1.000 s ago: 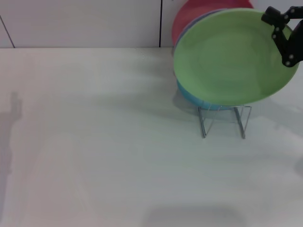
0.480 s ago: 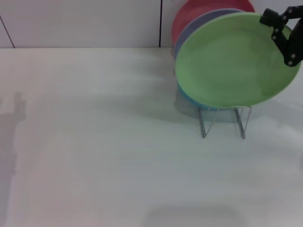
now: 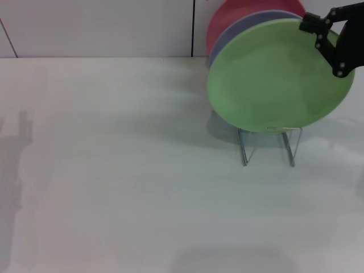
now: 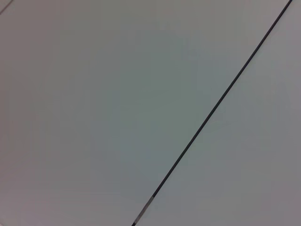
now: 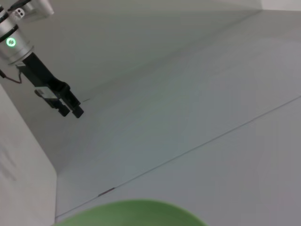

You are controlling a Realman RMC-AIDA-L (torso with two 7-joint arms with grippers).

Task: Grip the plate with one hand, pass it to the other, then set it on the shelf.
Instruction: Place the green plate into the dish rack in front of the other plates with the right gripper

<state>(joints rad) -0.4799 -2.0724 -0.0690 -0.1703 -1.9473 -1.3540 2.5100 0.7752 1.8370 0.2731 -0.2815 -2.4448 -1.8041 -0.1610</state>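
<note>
While clamped by the right gripper, the round plate is being lowered onto the wire shelf.

The head view looks forward and down over the desk to the wall behind, with the rack at mid-distance on the right. The left wrist view faces only pale panels crossed by a dark seam — close, nothing else. The right wrist view aims up past the plate rim toward the wall and the far left gripper. Head and right wrist views share the plate.
</note>
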